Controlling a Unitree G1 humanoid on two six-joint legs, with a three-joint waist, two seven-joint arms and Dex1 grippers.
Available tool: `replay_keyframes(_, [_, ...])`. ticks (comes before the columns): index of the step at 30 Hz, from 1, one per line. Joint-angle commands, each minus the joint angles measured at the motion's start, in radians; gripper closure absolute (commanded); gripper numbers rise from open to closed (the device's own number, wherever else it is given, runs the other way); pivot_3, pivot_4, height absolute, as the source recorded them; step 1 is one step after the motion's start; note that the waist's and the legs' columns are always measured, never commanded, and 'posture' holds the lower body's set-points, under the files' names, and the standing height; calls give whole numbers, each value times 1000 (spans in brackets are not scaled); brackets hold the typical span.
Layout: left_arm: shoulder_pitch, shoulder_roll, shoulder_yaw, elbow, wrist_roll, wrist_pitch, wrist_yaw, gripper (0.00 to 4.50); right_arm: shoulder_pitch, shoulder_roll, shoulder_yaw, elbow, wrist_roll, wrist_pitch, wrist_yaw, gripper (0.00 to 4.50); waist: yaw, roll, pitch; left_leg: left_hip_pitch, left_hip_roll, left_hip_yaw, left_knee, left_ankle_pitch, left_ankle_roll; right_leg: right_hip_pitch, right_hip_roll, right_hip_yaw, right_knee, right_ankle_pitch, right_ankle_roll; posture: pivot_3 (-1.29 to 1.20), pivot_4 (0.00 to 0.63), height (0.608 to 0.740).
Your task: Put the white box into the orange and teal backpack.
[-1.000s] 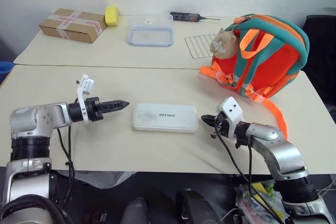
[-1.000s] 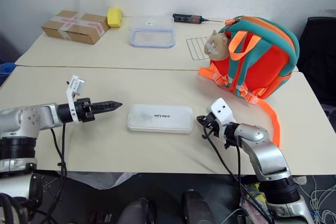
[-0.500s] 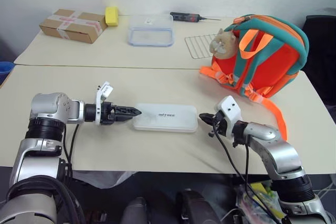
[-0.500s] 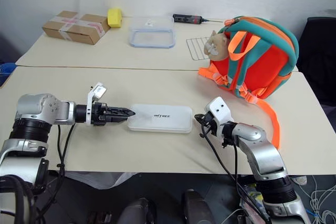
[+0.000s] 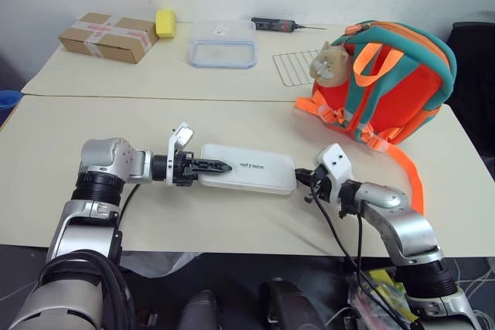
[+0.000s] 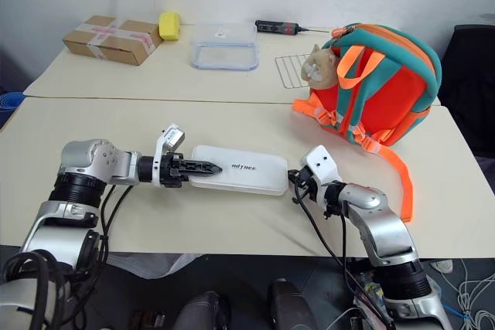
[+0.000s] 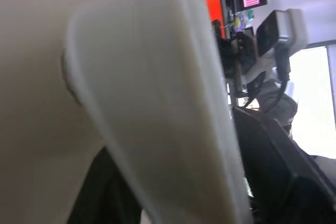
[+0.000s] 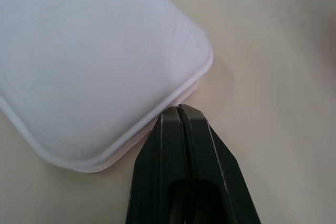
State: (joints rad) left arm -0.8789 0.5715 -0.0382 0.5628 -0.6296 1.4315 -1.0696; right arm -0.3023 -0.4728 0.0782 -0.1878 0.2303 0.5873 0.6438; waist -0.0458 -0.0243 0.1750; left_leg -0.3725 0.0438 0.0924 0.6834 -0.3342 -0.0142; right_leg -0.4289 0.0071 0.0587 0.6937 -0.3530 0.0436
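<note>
change: left gripper [image 5: 220,166] now closing on near end of white box [image 5: 249,178], up from well short of it | right gripper [image 5: 303,183] shut, braced against far end | box on counter [image 5: 232,125], nowhere near orange and teal backpack [image 5: 387,83] | lift next, probably

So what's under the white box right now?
The white box lies on the front table. At its left end the left gripper has one finger on each side of its edge. What is beneath its middle is covered.
</note>
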Motion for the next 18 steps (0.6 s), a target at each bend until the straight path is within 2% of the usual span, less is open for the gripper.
replay_keyframes(1, [-21,15,33,-40,-45,16,-36,3169,8,6,-6,-35,6,-21,-5,4500,-1,0,0,0,0,0,0,0,0,0,0,0,0,0,0,0,150,740])
replay_keyframes(7, [8,37,114,-162,-146,103,-53,3169,67,-23,-106,-124,61,38,-18,4500,-6,0,0,-1,0,0,0,0,0,0,0,0,0,0,0,0,150,740])
replay_keyframes(10, [34,27,206,-255,-169,122,23,3169,143,-30,-301,-230,176,152,-58,3971,-4,0,0,0,0,0,0,0,0,0,0,0,0,0,0,0,150,740])
replay_keyframes(12, [41,9,289,-304,-186,143,79,3169,188,-49,-412,-289,241,209,-66,3265,3,0,0,0,0,0,0,0,0,0,0,0,0,0,0,0,150,740])
replay_keyframes(13, [54,0,335,-341,-199,152,105,3169,180,-43,-489,-296,288,255,-98,2808,5,0,0,0,0,0,0,0,0,0,0,0,0,0,0,0,150,740])
replay_keyframes(15, [86,-19,416,-417,-223,162,151,3169,129,-30,-604,-278,363,324,-163,2267,3,0,0,0,0,0,0,0,0,1,0,0,0,0,0,0,150,740])
replay_keyframes(18, [109,-30,513,-509,-262,179,215,3169,42,-45,-646,-215,392,339,-206,1329,-6,0,0,1,0,0,0,0,-1,0,0,1,1,0,0,0,150,740])
